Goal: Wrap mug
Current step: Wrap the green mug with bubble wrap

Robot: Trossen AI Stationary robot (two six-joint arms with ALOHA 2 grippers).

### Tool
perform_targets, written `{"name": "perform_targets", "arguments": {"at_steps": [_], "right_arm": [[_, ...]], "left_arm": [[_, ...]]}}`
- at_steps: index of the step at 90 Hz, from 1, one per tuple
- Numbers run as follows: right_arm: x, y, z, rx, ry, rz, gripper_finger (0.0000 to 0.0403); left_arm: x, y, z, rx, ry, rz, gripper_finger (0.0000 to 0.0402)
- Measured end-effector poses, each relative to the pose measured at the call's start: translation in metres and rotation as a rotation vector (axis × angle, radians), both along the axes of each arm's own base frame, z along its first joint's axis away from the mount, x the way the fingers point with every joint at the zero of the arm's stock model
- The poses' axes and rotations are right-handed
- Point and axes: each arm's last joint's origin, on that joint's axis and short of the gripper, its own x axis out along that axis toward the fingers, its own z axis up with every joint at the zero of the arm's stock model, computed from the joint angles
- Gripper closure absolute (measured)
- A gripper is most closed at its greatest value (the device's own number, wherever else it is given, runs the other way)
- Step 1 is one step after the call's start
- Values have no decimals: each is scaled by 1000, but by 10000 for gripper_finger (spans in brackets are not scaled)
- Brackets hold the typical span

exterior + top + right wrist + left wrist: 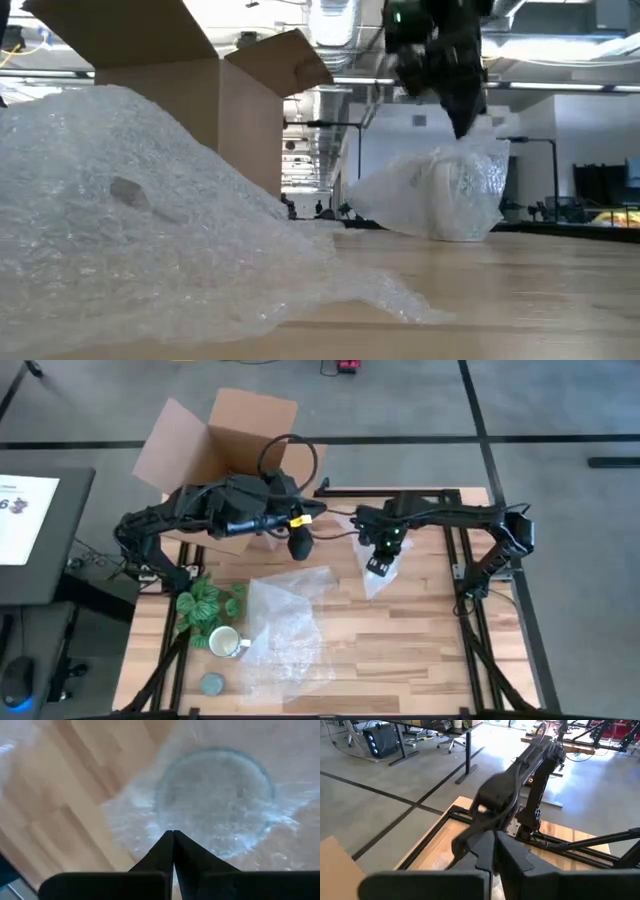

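My right gripper is shut and empty just above a bubble-wrap bundle on the table, far from the mug, while my left gripper hangs clenched beside the box.

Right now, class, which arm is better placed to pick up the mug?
Left. The mug stands on the table's left side, nearer the left end effector, which looks shut and empty. The right end effector is shut and empty above a bubble-wrap bundle.
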Motion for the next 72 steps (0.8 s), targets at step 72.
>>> {"name": "perform_targets", "arguments": {"at_steps": [72], "right_arm": [[-2, -19, -12, -55, -23, -126, 403]], "left_arm": [[0, 0, 0, 2, -1, -2, 402]]}}
